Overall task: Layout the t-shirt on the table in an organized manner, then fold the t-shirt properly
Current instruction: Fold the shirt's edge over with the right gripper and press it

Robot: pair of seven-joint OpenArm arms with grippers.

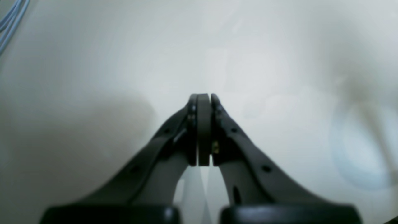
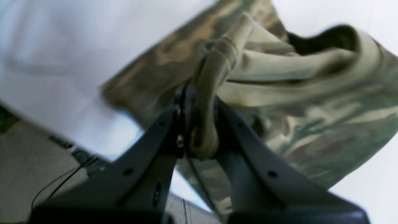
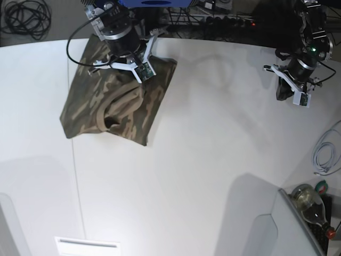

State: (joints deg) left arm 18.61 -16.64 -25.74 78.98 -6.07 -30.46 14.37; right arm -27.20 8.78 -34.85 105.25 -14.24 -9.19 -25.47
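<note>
The camouflage t-shirt (image 3: 90,104) lies bunched at the back left of the white table (image 3: 213,138), with its tan inner side turned up in folds (image 2: 279,74). My right gripper (image 2: 201,93) is shut on a rolled tan fold of the t-shirt near the collar. In the base view, that gripper (image 3: 128,76) stands over the shirt's far edge. My left gripper (image 1: 203,98) is shut with nothing between its fingers, over bare table. In the base view it (image 3: 285,95) hangs at the far right, well away from the shirt.
A thin dark seam (image 3: 74,160) runs down the table left of centre. A white cable (image 3: 324,154) lies at the right edge. A bottle (image 3: 311,200) and a white panel (image 3: 266,229) sit at the lower right. Black cables (image 3: 26,16) lie beyond the back left edge.
</note>
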